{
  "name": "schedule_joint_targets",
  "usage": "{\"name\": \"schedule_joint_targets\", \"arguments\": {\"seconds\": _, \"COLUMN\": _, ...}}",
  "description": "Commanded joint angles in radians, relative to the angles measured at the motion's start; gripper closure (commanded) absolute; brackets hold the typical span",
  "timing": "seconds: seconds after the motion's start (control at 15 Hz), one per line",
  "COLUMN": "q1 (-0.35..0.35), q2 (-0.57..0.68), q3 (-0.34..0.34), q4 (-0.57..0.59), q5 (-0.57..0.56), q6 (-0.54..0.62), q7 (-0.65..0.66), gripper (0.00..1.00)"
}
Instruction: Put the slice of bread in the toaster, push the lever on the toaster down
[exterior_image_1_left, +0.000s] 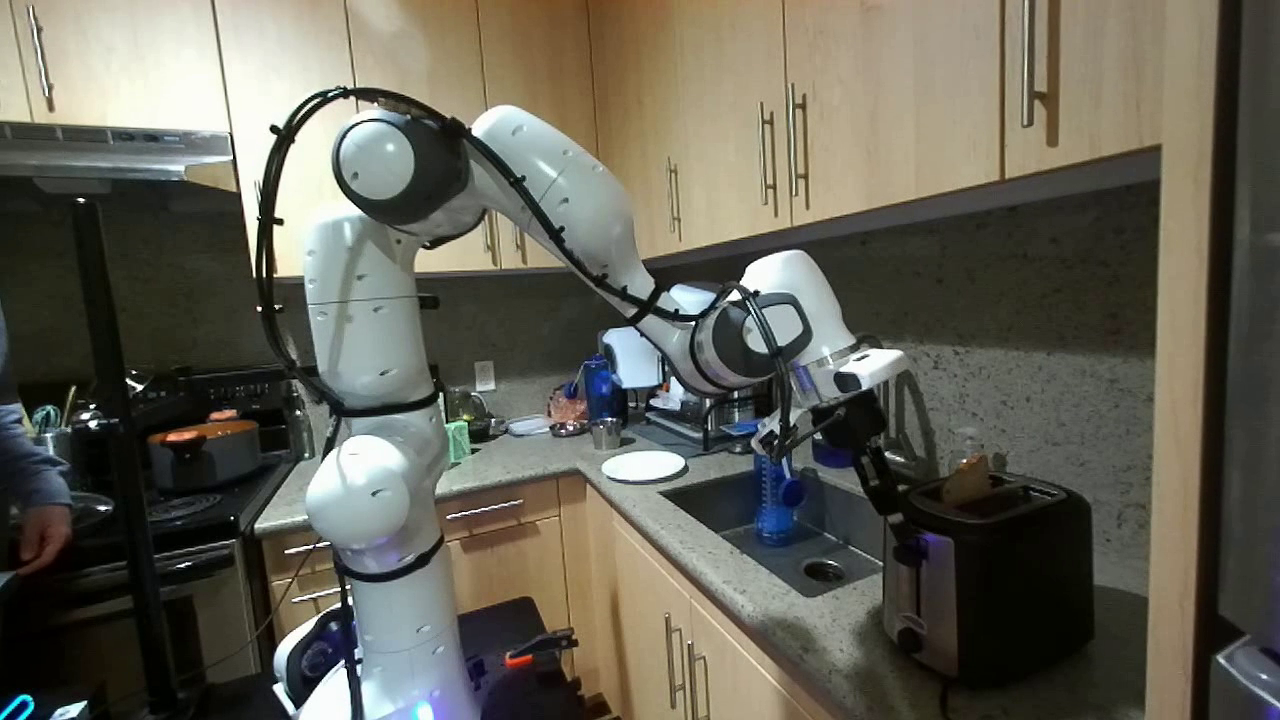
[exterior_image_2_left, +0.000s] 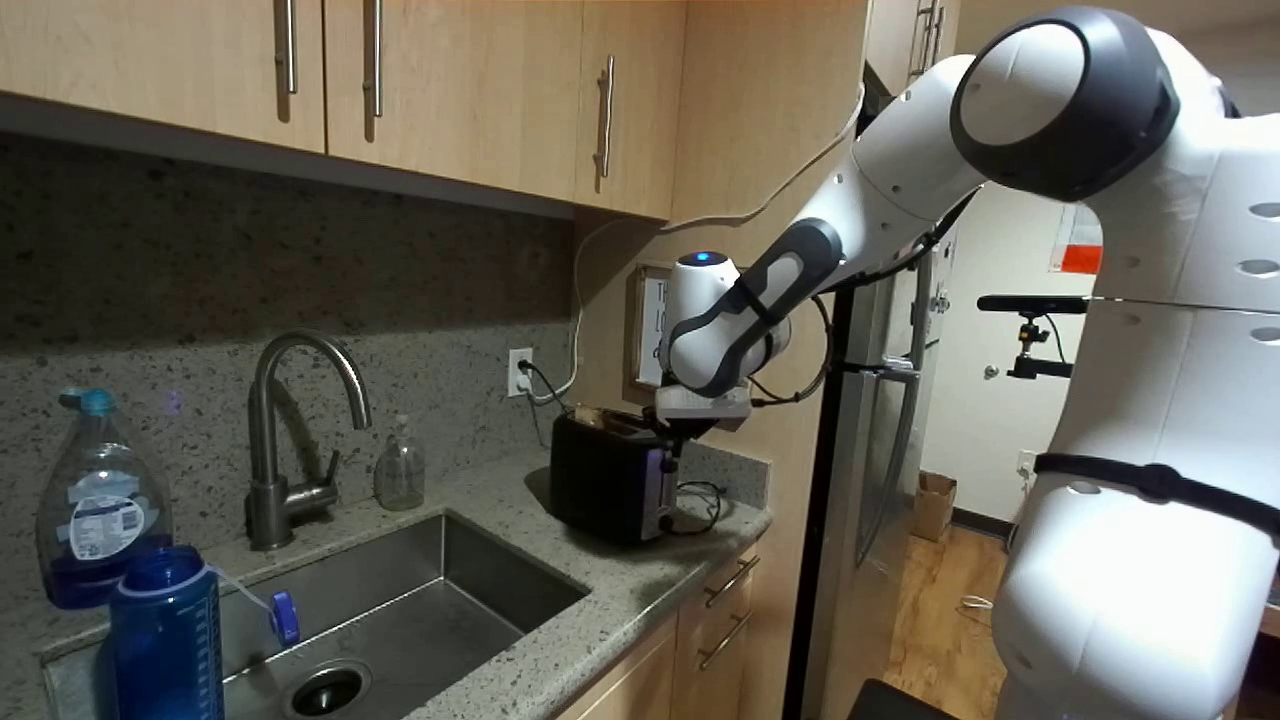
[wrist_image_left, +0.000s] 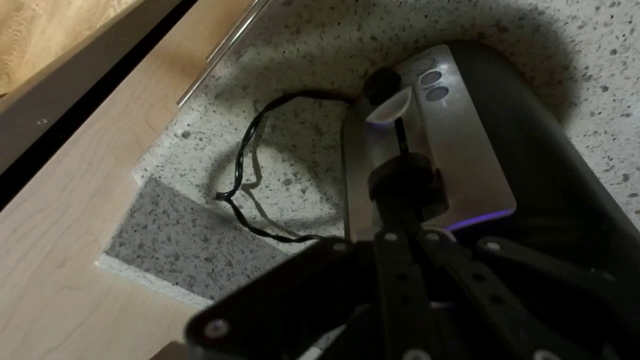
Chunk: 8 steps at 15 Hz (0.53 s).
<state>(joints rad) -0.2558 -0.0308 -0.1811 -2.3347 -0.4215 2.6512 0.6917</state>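
Countertop (exterior_image_1_left: 835, 635), toaster (exterior_image_1_left: 1010, 590), bread (exterior_image_1_left: 967, 482) part-hidden inside; tool (wrist_image_left: 400, 207) partly covering lever (wrist_image_left: 401, 173)

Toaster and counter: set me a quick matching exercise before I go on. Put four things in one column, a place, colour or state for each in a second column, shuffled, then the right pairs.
Things:
1. Bread
2. Lever
3. Plate
4. Jaws

Places, colours, states:
a. White, lying on the counter
b. Shut, tips by the lever
c. Tan, sticking up from the toaster
d. Dark, toward the top of the toaster's front

Right pairs: 1-c; 2-d; 3-a; 4-b
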Motion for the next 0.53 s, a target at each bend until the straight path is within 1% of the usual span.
{"name": "schedule_joint_targets", "arguments": {"seconds": 0.0, "q1": 0.000, "q2": 0.044, "q3": -0.009, "q4": -0.054, "q5": -0.077, "q6": 0.112, "q7": 0.111, "gripper": 1.00}}
{"name": "schedule_joint_targets", "arguments": {"seconds": 0.27, "q1": 0.025, "q2": 0.145, "q3": -0.032, "q4": -0.064, "q5": -0.099, "q6": 0.200, "q7": 0.184, "gripper": 1.00}}
{"name": "schedule_joint_targets", "arguments": {"seconds": 0.47, "q1": 0.058, "q2": 0.204, "q3": -0.075, "q4": -0.061, "q5": -0.072, "q6": 0.247, "q7": 0.182, "gripper": 1.00}}
